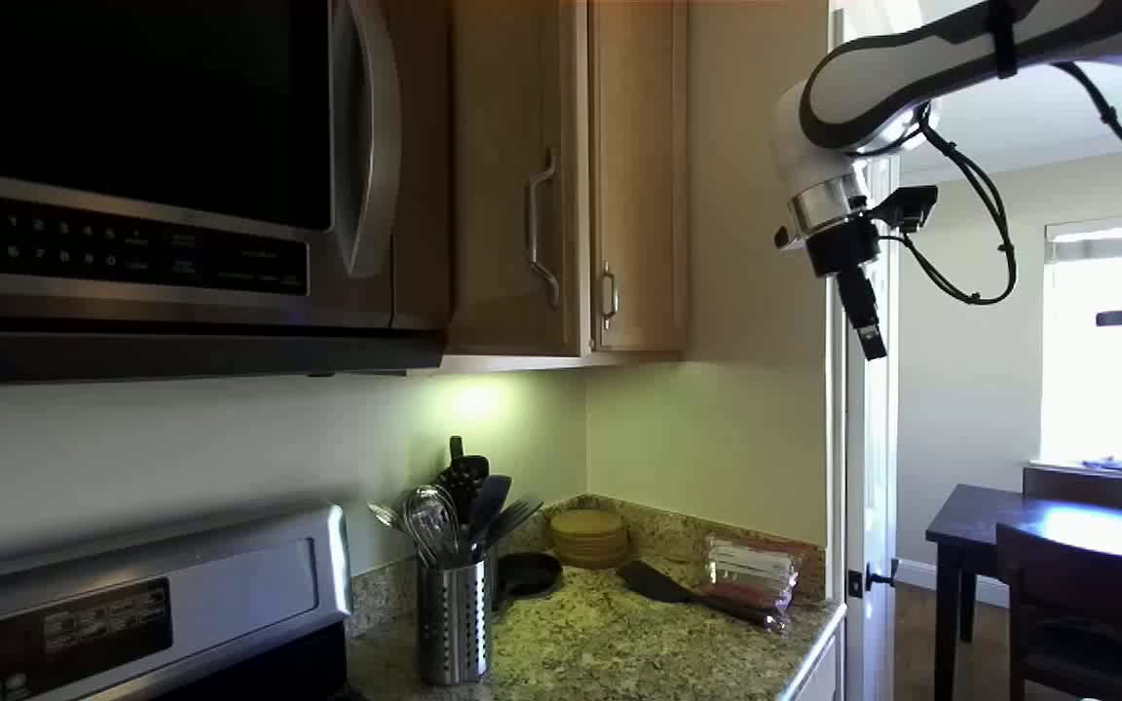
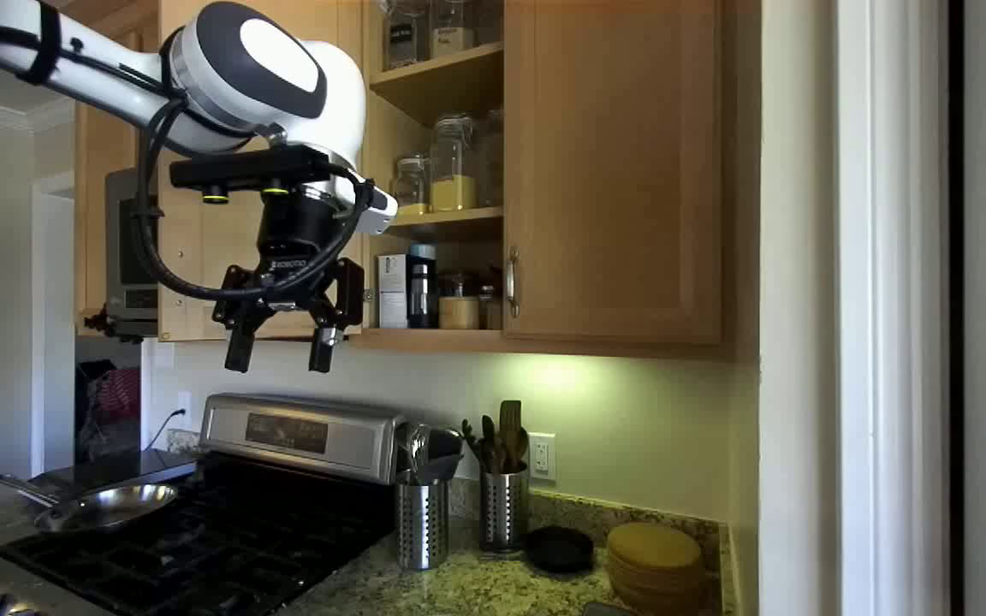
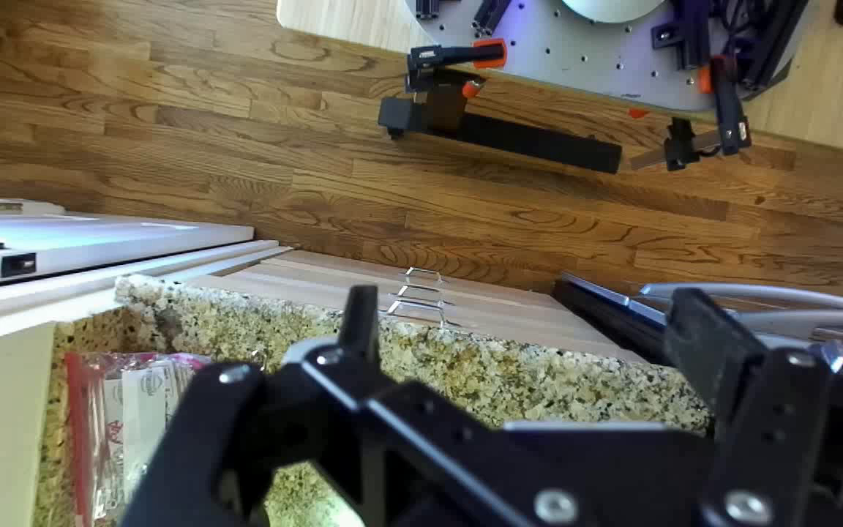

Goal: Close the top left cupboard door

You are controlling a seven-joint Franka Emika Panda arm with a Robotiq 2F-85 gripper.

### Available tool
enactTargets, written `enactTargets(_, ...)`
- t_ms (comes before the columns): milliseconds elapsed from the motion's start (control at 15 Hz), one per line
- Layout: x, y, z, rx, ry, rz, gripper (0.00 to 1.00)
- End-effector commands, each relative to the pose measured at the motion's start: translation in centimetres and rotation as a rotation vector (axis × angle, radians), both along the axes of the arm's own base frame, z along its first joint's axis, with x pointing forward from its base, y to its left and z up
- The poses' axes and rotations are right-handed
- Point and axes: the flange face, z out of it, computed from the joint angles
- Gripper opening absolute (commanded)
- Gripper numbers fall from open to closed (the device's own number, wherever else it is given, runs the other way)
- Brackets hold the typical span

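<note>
The top left cupboard door [image 1: 498,195] stands open in both exterior views. Its light-brown outer face and slim silver handle near the right edge show in an exterior view. Its inner face [image 2: 223,233] shows behind the arm in an exterior view, swung out to the left of the open shelves. My gripper [image 2: 281,355] is open and empty, pointing down, in front of that inner face in the picture. In an exterior view my gripper [image 1: 871,341] is well to the right of the door, with a gap. In the wrist view my gripper [image 3: 531,329] shows its fingers apart; the door is out of view.
The matching right door [image 2: 613,171] is shut beside shelves with jars [image 2: 454,167]. The microwave [image 1: 132,292] is left of the cupboard. Below are a stove [image 2: 305,436], a pan [image 2: 108,509] and utensil holders [image 2: 422,526]. A side wall [image 1: 756,243] stands right.
</note>
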Motion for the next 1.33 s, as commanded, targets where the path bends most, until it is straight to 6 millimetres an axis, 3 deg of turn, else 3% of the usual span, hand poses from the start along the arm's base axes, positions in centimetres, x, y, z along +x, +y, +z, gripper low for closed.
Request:
enactTargets(0, 0.0, 0.0, 0.1, 0.0, 0.001, 0.0, 1.0)
enactTargets(667, 0.1, 0.8, 0.0, -0.001, -0.023, -0.004, 1.0)
enactTargets(1267, 0.4, 6.3, 1.8, 0.118, -0.241, 0.07, 1.0)
